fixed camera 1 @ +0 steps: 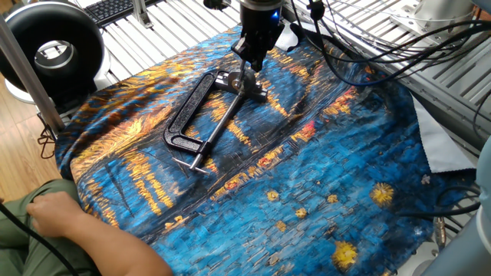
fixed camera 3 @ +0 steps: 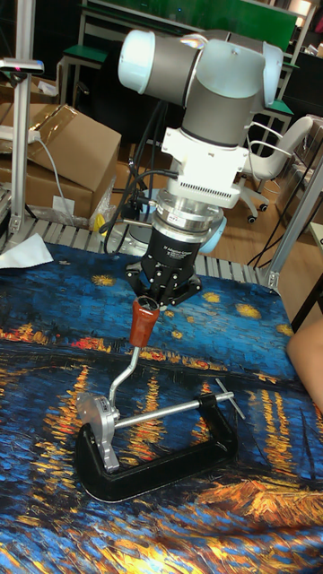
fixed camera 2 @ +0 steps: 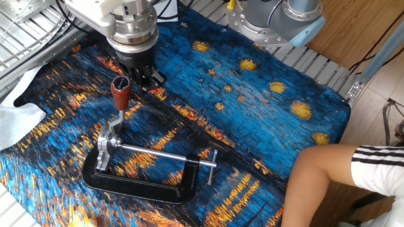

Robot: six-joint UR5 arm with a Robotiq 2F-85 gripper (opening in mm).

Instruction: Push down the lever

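Note:
The lever (fixed camera 2: 120, 92) is a thin metal arm with a reddish-brown knob (fixed camera 3: 144, 324), standing up at a slant from the silver head (fixed camera 2: 104, 149) of a black clamp (fixed camera 2: 135, 188). The clamp lies flat on the blue and orange cloth. My gripper (fixed camera 2: 149, 78) hangs just behind and above the knob, its fingers shut together with nothing between them. In the tall fixed view the gripper (fixed camera 3: 166, 300) sits right over the knob's top; whether they touch I cannot tell. From the opposite side the gripper (fixed camera 1: 252, 63) stands above the clamp (fixed camera 1: 184, 115) and hides most of the lever.
A person's hand (fixed camera 1: 54, 211) rests at the cloth's near left corner, and a bare leg (fixed camera 2: 341, 170) lies at the other side. A black round device (fixed camera 1: 54, 46) stands on the left. Cables (fixed camera 1: 368, 38) run behind the arm. White cloth (fixed camera 2: 12, 116) lies at one edge.

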